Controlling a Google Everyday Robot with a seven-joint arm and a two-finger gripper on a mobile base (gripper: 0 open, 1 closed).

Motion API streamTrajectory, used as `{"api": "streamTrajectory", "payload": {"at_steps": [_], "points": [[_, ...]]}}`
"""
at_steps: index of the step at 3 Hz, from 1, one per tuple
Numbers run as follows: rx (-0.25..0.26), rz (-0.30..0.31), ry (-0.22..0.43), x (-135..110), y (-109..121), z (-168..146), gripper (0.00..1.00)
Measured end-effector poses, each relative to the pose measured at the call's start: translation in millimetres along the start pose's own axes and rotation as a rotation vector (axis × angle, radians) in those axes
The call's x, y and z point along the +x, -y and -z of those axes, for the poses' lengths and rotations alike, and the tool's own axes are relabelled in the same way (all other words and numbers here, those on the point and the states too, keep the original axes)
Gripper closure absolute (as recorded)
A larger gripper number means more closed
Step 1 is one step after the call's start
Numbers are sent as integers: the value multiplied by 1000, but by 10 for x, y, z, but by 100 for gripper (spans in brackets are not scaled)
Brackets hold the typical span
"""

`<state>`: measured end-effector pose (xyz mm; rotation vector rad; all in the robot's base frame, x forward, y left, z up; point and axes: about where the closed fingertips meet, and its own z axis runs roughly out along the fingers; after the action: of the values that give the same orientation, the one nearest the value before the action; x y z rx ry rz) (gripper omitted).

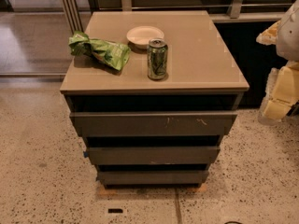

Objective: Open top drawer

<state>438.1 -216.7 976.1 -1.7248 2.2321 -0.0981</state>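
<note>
Nearest to you is the speckled floor [46,190], and on it stands the cabinet [201,59] with its stack of dark grey drawers. The top drawer [154,123] sits just under the cabinet's top, above the middle drawer [153,155] and the bottom drawer [153,176]. You can know it by the small pale scratches right of its centre. It looks shut, or very nearly so, with a dark gap showing above its front.

The gripper [280,94] hangs at the far right edge of the scene, well apart from the cabinet and touching nothing. It is open.

By my reading you are at the approach step, with the pull not yet begun. The drawer front is flat and has no handle, so your next move likely calls for bringing the gripper left to the front, catching its upper edge through that gap, and drawing straight toward the near side.

Count what you have: three drawers, one green can [157,59], one pale bowl [145,35], one crumpled green bag [100,50], and one gripper. The can stands nearest the front edge, so pull smoothly.
</note>
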Motion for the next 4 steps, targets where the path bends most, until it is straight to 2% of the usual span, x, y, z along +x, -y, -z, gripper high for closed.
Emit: {"api": "streamTrajectory", "payload": {"at_steps": [1, 2, 3, 4], "points": [[0, 0, 0, 0, 0, -1, 0], [6, 6, 23, -19, 30, -177, 0], [-11, 10, 58, -67, 18, -511, 0], [-49, 25, 73, -156, -31, -921, 0]]}}
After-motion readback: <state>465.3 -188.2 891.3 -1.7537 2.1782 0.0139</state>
